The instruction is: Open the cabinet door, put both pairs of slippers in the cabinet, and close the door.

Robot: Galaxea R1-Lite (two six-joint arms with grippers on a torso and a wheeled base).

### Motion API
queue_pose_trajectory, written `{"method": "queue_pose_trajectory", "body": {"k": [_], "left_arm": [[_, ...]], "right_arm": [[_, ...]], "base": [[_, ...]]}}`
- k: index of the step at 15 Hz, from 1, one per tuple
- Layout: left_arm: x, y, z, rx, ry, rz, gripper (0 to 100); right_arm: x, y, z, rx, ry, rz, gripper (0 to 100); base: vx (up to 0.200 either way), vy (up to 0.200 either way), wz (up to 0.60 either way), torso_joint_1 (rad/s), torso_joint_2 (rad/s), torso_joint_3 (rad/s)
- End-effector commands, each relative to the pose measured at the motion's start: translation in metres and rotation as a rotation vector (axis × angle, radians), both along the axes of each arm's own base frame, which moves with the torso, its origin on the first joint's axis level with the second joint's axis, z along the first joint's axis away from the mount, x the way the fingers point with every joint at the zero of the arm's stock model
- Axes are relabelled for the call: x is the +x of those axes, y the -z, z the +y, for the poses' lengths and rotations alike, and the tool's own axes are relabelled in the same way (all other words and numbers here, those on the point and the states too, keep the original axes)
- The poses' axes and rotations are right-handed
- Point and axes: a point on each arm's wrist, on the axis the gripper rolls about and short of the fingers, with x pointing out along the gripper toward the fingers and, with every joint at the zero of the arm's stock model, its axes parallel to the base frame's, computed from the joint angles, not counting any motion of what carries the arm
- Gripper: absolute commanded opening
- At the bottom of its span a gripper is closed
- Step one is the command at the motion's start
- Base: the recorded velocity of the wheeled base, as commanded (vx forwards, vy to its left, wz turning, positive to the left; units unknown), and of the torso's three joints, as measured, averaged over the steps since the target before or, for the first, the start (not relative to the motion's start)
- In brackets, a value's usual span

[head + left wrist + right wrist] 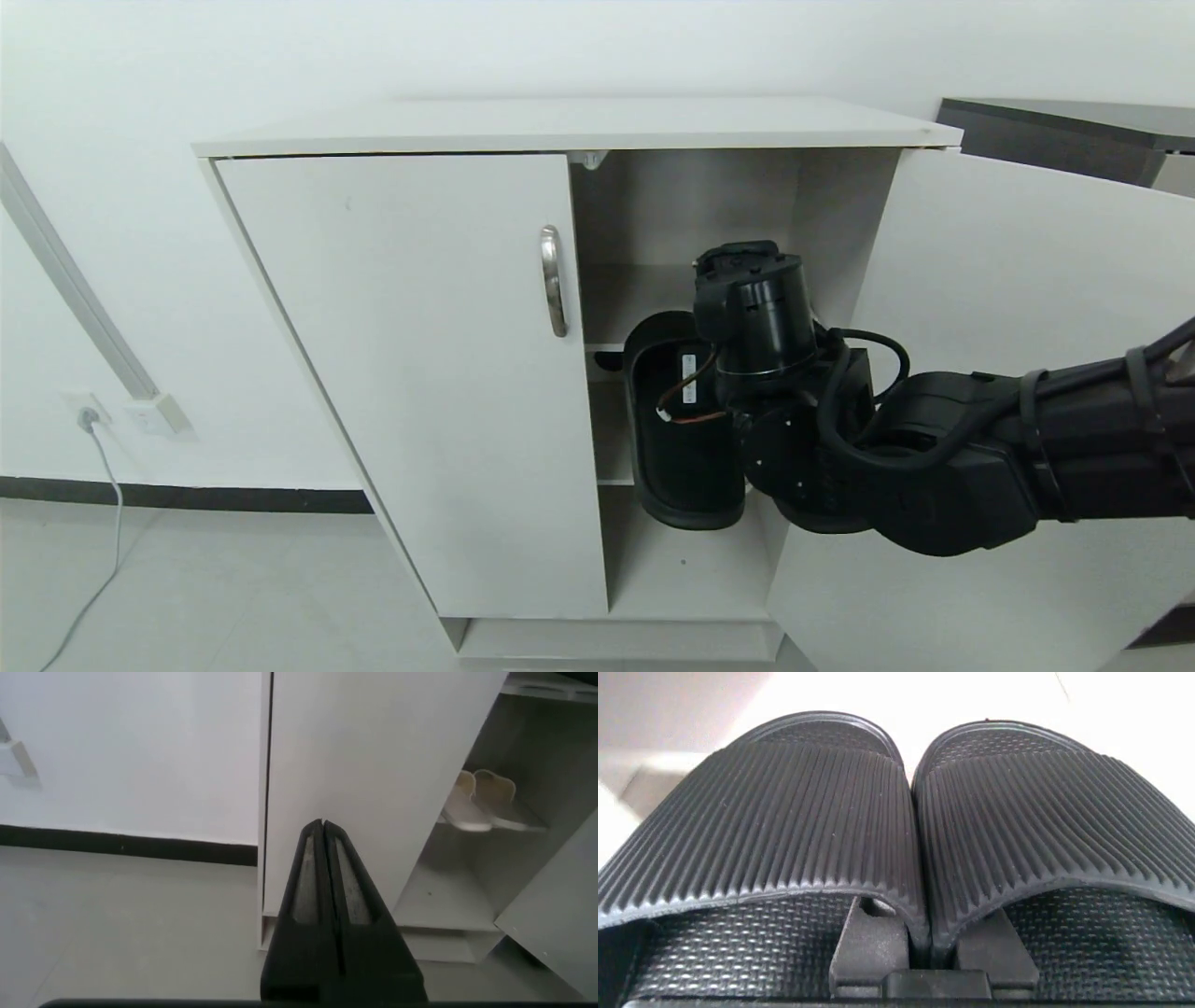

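The cabinet [579,126] is white. Its left door [411,373], fitted with a metal handle [553,280], is closed, and its right door [1008,261] is swung open.

The black slippers [677,448] are held by the right gripper [929,943] in the open right half of the cabinet, at the front of the opening, in front of the shelf edges. Whether they touch a shelf cannot be determined.

In the right wrist view, the pair is seen side by side with the inner edges pressed together. Each slipper is made of matte black material, with a broad strap marked by fine parallel ribs and a footbed covered in a small dotted texture. The gripper's fingers [864,943] are clamped on the adjoining inner edges beneath the straps.

The left gripper [323,835] is positioned low in front of the closed left door. Its fingers are pressed together and nothing is held between them.

A pair of light slippers [486,798] is placed side by side on a shelf [523,821] inside the cabinet.
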Motion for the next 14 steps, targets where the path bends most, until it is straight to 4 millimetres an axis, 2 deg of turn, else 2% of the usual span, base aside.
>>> {"method": "queue_pose_trajectory", "body": {"k": [1,6,7,10,14], "left_arm": [[0.000,0.000,0.000,0.000,0.000,0.001,0],[0.000,0.000,0.000,0.000,0.000,0.001,0],[0.000,0.000,0.000,0.001,0.000,0.001,0],[0.000,0.000,0.000,0.001,0.000,0.001,0],[0.000,0.000,0.000,0.001,0.000,0.001,0]], "right_arm": [[-0.001,-0.001,-0.001,0.002,0.000,-0.002,0],[-0.001,-0.004,-0.001,-0.003,-0.002,-0.007,0],[0.004,0.000,-0.002,-0.005,0.009,-0.005,0],[0.027,0.006,0.001,-0.001,0.037,-0.016,0],[0.055,0.005,0.009,-0.025,0.029,-0.031,0]], "base": [[0.200,0.000,0.00,0.007,0.00,0.002],[0.200,0.000,0.00,0.004,0.00,0.002],[0.200,0.000,0.00,0.002,0.00,0.007],[0.000,0.000,0.00,0.000,0.00,0.000],[0.000,0.000,0.00,0.000,0.00,0.000]]}}
